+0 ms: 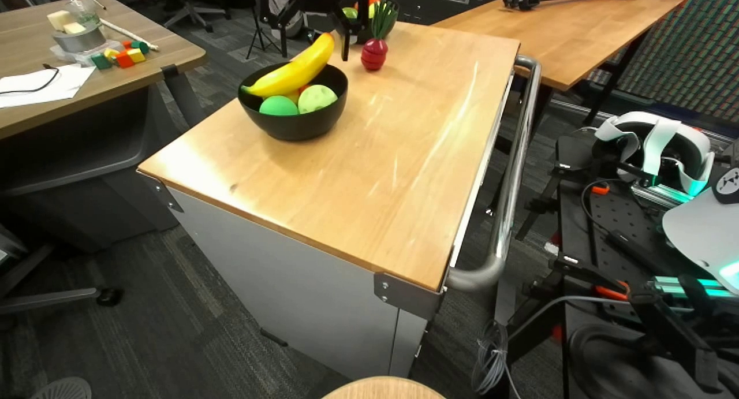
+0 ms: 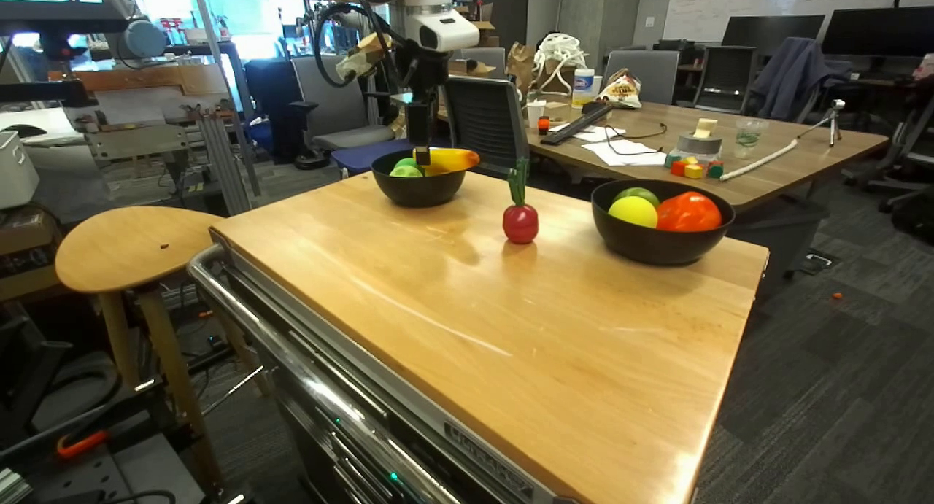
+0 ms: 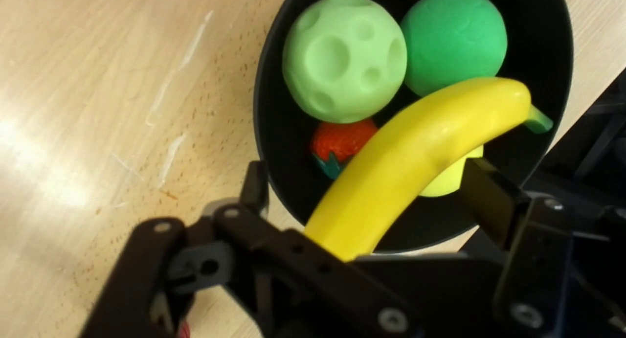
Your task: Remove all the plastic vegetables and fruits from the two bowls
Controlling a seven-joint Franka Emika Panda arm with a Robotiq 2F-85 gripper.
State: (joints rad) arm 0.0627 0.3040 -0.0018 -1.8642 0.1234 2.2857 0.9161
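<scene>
A yellow banana [image 3: 406, 157] lies across a black bowl [image 1: 297, 127], one end rising over the rim. Beneath and beside it are a pale green ball [image 3: 345, 59], a green ball [image 3: 455, 42], a strawberry [image 3: 342, 140] and a yellow piece [image 3: 447, 179], mostly covered. My gripper [image 3: 371, 191] stands open above, its fingers spread on either side of the banana with gaps showing. The second black bowl [image 2: 657, 245] holds a yellow ball [image 2: 633, 211], a green piece [image 2: 638, 195] and a red tomato [image 2: 689, 212]; an exterior view hides part of it behind the gripper [image 1: 314, 48].
A red radish-like toy [image 2: 520, 223] with green leaves stands upright on the wooden cart top [image 2: 438, 307] between the bowls. A metal handle [image 1: 519, 174] runs along one cart side. Another table [image 2: 773, 168] with toy blocks and papers is nearby.
</scene>
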